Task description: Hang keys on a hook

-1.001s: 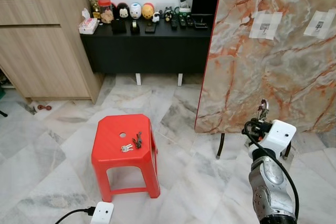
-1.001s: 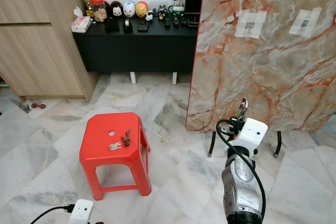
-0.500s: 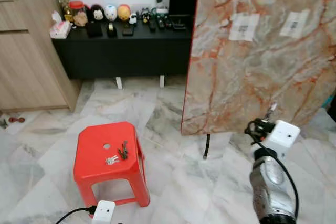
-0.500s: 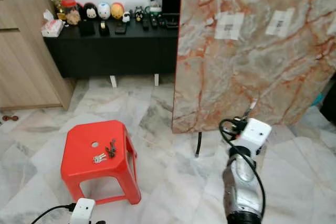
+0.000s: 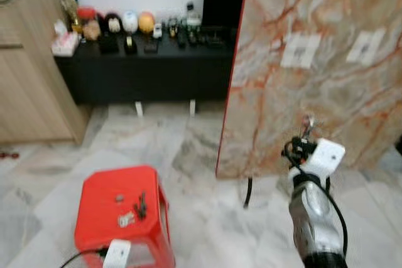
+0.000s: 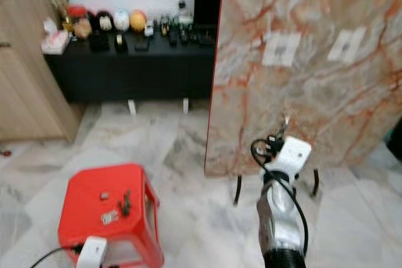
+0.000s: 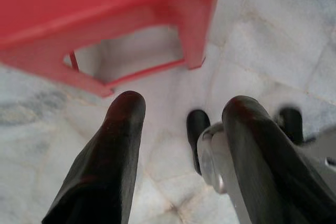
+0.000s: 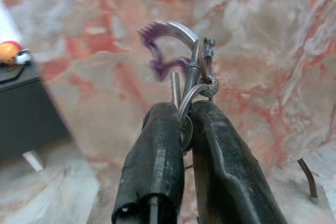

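We have walked closer to the marble panel (image 5: 326, 61), so its hooks (image 5: 300, 50) look nearer, while our right gripper (image 8: 181, 129) stays clenched on the keys (image 8: 189, 72) and the left gripper (image 7: 178, 129) hangs released.

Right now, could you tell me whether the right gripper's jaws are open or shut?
Shut. In the right wrist view the right gripper has both black fingers pressed together on the keys, whose carabiner sticks out toward the marble panel.

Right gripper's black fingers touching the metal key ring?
Touching. In the right wrist view the right gripper is pinched shut on the metal key ring, both black fingers pressing its lower part.
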Robot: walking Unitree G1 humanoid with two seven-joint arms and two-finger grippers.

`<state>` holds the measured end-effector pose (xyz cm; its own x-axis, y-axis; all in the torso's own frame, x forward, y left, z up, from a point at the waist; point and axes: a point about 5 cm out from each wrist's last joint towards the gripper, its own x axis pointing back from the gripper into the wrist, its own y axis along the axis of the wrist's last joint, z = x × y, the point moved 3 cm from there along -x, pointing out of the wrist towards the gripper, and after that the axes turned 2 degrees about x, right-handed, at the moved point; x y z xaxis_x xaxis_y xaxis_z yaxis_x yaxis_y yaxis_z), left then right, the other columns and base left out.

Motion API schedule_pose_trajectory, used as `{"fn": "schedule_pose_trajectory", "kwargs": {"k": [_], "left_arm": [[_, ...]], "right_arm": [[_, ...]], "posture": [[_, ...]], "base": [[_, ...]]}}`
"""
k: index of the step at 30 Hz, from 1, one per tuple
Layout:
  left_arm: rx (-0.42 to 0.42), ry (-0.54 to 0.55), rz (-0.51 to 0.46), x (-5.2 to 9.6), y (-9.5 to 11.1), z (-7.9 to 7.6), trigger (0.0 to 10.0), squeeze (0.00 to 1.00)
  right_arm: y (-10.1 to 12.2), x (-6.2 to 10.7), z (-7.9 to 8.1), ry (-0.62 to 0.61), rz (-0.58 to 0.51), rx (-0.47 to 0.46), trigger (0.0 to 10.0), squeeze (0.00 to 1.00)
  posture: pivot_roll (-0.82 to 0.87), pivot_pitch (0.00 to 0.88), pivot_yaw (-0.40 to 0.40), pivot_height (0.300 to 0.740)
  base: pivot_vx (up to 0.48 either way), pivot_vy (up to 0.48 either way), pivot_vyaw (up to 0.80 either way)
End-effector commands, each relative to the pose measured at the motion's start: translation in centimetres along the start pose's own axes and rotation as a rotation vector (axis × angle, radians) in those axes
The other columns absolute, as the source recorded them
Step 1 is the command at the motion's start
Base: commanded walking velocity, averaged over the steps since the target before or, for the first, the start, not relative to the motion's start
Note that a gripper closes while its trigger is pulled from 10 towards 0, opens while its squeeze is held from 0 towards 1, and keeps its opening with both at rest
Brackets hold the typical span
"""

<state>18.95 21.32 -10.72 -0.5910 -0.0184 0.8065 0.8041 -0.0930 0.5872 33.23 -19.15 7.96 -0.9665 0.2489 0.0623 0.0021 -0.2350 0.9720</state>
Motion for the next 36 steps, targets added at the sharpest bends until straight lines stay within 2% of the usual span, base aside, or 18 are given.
{"fn": "schedule_pose_trajectory", "kwargs": {"k": [1, 10, 27, 36], "left_arm": [[0.021, -0.016, 0.010, -0.05, -0.30, -0.73, 10.0, 0.00], [0.020, -0.015, 0.005, -0.08, -0.09, -0.65, 10.0, 0.00], [0.028, -0.010, -0.001, -0.13, 0.15, -0.61, 10.0, 0.00], [0.032, -0.024, 0.001, -0.14, 0.17, -0.70, 10.0, 0.00]], "right_arm": [[0.64, -0.09, -1.54, -0.049, -0.028, 0.010, 10.0, 0.00], [1.03, -0.16, -2.33, -0.101, -0.050, -0.010, 10.0, 0.00], [1.27, -0.34, -2.28, -0.114, -0.062, -0.010, 10.0, 0.00], [1.46, -0.27, -1.89, -0.115, -0.085, -0.025, 10.0, 0.00]], "posture": [[0.04, 0.000, -0.049, 0.740], [0.04, 0.000, -0.045, 0.740], [0.04, 0.000, -0.046, 0.740], [0.05, 0.000, -0.045, 0.740]], "base": [[0.326, 0.000, 0.00], [0.331, 0.000, 0.00], [0.336, 0.000, 0.00], [0.000, 0.000, 0.00]]}}
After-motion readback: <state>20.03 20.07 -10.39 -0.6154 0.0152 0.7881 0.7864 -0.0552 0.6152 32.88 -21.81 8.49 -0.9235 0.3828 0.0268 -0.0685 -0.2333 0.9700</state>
